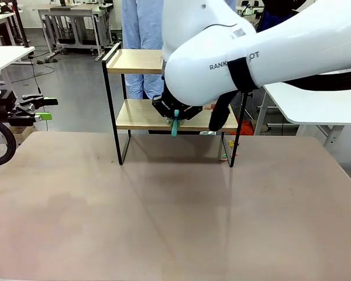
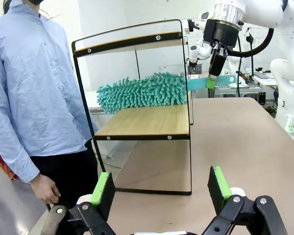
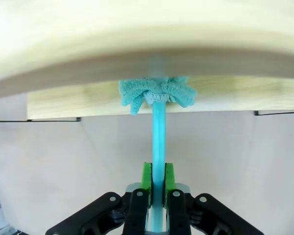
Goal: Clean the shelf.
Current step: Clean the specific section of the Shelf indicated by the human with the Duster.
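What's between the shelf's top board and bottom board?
A fluffy teal duster, lying on the bottom board, it seems, under the top board. The left wrist view shows it best. The right gripper holds its handle.

**Right fingers clamped, left fingers spread**

The right arm [image 1: 269,52] is extended across the middle, with its wrist bent downward. The right gripper [image 3: 157,172] is closed, and its green-padded fingers [image 3: 146,175] are pressed on a teal handle [image 3: 158,132]. The left gripper [image 2: 161,185] is held at the left side, its fingers spread wide with nothing between them.
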You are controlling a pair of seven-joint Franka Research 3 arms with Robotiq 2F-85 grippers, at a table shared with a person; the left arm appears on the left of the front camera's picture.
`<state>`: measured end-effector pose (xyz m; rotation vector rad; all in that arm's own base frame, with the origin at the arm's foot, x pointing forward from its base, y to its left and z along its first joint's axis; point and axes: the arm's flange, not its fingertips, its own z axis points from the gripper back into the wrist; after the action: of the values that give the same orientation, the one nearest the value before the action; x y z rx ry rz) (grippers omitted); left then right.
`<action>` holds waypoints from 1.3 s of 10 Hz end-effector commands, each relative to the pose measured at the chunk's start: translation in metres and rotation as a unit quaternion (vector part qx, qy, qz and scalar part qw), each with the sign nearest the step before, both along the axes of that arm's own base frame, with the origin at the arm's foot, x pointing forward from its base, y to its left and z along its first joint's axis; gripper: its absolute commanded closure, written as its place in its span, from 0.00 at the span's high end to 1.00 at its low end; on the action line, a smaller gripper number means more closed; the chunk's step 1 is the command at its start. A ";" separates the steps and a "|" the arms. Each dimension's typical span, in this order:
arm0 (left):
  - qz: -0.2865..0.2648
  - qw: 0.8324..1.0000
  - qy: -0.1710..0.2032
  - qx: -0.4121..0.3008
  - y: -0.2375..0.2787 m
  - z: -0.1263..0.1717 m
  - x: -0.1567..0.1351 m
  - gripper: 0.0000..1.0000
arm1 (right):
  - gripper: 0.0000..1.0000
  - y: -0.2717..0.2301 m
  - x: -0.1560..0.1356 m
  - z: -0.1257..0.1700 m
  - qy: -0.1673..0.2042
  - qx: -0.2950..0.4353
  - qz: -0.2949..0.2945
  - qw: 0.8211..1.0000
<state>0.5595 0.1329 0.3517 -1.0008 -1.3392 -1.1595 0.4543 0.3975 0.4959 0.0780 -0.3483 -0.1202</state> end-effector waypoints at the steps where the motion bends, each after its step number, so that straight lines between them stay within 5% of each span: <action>1: 0.000 1.000 -0.007 -0.001 -0.001 0.003 -0.002 1.00 | 0.13 -0.025 0.000 -0.004 0.004 -0.030 0.009 1.000; 10: 0.000 1.000 -0.007 -0.001 -0.001 0.003 -0.002 1.00 | 0.13 -0.116 0.016 0.001 0.036 -0.139 -0.067 0.987; 13: 0.000 1.000 -0.007 -0.001 -0.001 0.003 -0.002 1.00 | 0.13 -0.126 0.006 0.010 0.001 -0.138 -0.066 0.988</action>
<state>0.5595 0.1329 0.3517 -1.0009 -1.3392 -1.1595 0.4700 0.2788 0.5040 -0.2378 -0.3131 -0.2083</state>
